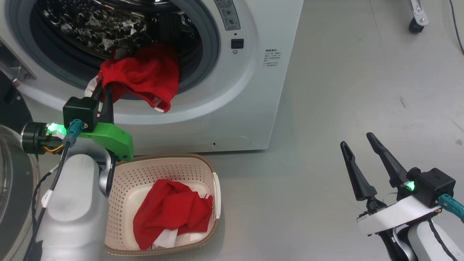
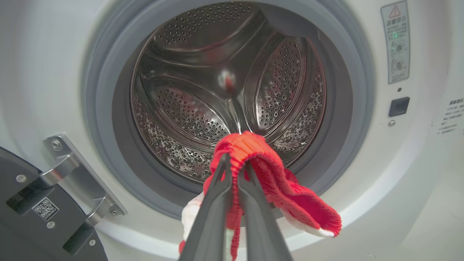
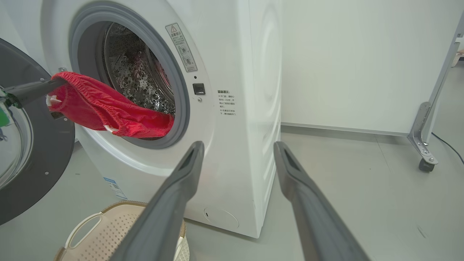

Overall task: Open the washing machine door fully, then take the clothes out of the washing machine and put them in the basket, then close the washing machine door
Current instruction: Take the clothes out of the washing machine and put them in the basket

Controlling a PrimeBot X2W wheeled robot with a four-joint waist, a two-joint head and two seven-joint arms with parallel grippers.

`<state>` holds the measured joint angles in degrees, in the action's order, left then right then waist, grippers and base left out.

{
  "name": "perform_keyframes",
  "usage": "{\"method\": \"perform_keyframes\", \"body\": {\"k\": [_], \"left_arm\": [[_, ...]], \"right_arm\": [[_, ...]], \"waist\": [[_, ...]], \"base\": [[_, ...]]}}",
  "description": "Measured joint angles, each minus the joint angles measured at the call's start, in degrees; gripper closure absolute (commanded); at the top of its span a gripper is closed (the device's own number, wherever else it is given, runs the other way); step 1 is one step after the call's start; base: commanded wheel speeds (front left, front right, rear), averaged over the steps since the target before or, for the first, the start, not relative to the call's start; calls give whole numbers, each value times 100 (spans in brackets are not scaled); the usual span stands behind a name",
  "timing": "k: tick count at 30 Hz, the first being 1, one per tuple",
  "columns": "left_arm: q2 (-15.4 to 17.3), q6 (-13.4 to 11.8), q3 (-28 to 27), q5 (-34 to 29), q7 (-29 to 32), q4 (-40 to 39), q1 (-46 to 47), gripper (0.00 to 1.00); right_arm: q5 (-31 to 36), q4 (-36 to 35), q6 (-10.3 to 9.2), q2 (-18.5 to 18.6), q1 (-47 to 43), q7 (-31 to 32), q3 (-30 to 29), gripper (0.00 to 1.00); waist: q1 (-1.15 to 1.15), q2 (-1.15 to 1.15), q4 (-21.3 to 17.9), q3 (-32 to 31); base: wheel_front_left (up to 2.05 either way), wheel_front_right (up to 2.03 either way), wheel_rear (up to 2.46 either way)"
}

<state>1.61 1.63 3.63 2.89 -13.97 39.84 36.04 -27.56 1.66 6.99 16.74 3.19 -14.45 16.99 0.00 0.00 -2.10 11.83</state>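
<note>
The white washing machine (image 1: 253, 90) stands with its black washing machine door (image 1: 14, 188) swung open to the left. Red clothes (image 1: 145, 76) hang half out over the grey gasket, and my left gripper (image 1: 102, 85) is shut on their upper left edge. The left wrist view shows the fingers (image 2: 217, 203) pinching a red fold (image 2: 275, 181) in front of the steel drum (image 2: 203, 108). Below the opening, the cream basket (image 1: 203, 166) holds another red garment (image 1: 170, 210). My right gripper (image 1: 357, 139) stands open over the floor to the machine's right, holding nothing.
A metal frame leg on a caster (image 1: 417, 21) and a black cable (image 1: 456, 25) lie at the far right. The door's hinge bracket (image 2: 72, 174) sits left of the opening. Bare grey floor (image 1: 344, 90) spreads to the right of the machine.
</note>
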Motion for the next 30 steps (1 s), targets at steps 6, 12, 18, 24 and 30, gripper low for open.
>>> {"method": "perform_keyframes", "body": {"k": [6,12,18,24,30], "left_arm": [[-9,68,71,119,-32,-520,-183,100],[-10,68,69,268,-48,-1193,-304,100],[-11,65,103,401,-49,-1889,-357,100],[-12,-34,160,515,-74,-2536,-400,100],[-11,-81,245,514,-74,-2780,-561,100]], "right_arm": [[58,40,0,-79,-160,0,57,0],[115,45,0,-141,-288,0,111,0],[151,23,0,-177,-321,0,115,0],[151,-20,0,-232,-366,0,63,0],[152,-40,0,-266,-367,0,23,0]], "waist": [[0,0,118,-330],[0,0,188,-555],[0,0,196,-583],[0,0,159,-552],[0,0,112,-517]], "base": [[0,0,0],[0,0,0],[0,0,0],[0,0,0],[0,0,0]]}}
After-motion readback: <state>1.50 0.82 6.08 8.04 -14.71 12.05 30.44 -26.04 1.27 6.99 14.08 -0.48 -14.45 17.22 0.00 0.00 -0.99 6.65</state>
